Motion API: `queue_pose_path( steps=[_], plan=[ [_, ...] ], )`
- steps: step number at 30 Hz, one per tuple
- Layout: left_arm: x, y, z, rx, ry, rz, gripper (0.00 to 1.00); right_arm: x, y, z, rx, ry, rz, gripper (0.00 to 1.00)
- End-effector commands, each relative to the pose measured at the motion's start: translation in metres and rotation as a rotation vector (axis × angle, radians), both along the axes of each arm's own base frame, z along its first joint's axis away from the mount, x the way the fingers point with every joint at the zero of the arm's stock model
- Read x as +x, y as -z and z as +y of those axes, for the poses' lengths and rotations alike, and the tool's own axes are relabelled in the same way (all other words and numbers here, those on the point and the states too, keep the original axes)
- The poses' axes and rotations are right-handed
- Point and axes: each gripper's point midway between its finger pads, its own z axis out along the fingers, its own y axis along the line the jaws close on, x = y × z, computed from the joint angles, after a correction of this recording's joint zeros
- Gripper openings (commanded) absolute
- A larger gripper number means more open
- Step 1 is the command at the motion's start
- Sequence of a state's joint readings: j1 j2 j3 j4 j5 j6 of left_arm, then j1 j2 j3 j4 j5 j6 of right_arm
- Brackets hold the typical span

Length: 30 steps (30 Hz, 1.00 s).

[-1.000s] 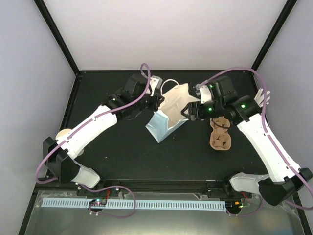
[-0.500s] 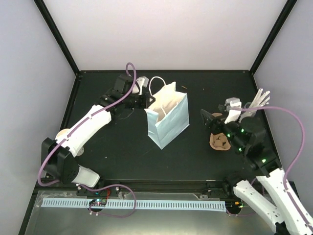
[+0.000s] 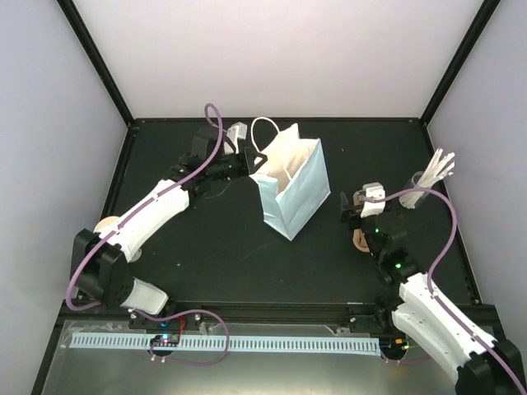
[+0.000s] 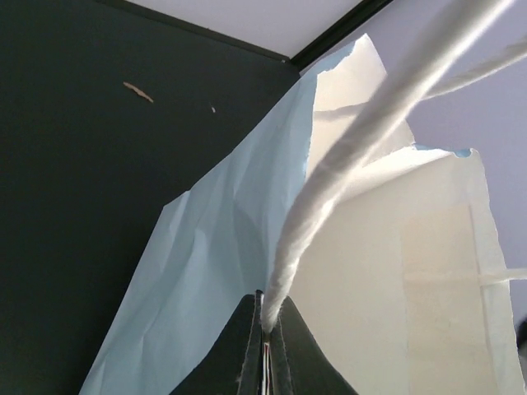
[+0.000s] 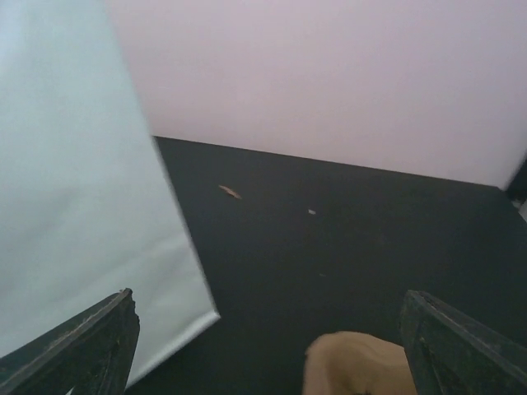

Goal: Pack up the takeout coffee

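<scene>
Cup (image 3: 105, 224), probable: cream round shape near the worktop's left edge, mostly hidden under the left arm; a sweep of that arm could knock it over. Left gripper (image 3: 249, 159), toward the far-left corner: jaws pressed together on the white handle (image 4: 346, 156) of the paper bag (image 3: 295, 191). Bag, light blue, stands mid-worktop, leaning, with its mouth only partly spread. Risk as judged: the thin cord slips from the pinch, or pulls on one wall alone, so the bag tips or folds shut before anything goes in. Right gripper (image 3: 352, 207), right of the bag: jaws spread wide, holding nothing. Pulp carrier (image 3: 360, 239), brown, toward the right edge, close by that gripper and partly covered by its arm; whether cups sit in it cannot be told. Risk: an off-centre grasp bends the soft rim or drops it, or the carry strikes the bag's side. Glass of white sticks (image 3: 428, 183), at the right edge, near the right arm's cable; a swing could upset it.
</scene>
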State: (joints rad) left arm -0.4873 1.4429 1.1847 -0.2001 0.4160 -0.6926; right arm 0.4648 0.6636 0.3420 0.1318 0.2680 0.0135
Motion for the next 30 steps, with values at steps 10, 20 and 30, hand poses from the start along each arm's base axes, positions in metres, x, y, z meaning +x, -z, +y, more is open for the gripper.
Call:
queue_pose_path(
  steps=[10, 20, 30],
  plan=[
    [0.003, -0.028, -0.024, -0.076, 0.094, -0.102, 0.02, 0.045, 0.018, -0.059, -0.017, 0.132, -0.187, 0.9],
    [0.014, -0.031, -0.048, -0.065, 0.142, -0.128, 0.01, 0.07, 0.036, -0.077, 0.025, 0.105, -0.18, 0.9],
    [0.011, -0.026, -0.04, 0.0, 0.144, -0.163, 0.02, 0.086, 0.054, -0.075, 0.019, 0.086, -0.103, 1.0]
  ],
)
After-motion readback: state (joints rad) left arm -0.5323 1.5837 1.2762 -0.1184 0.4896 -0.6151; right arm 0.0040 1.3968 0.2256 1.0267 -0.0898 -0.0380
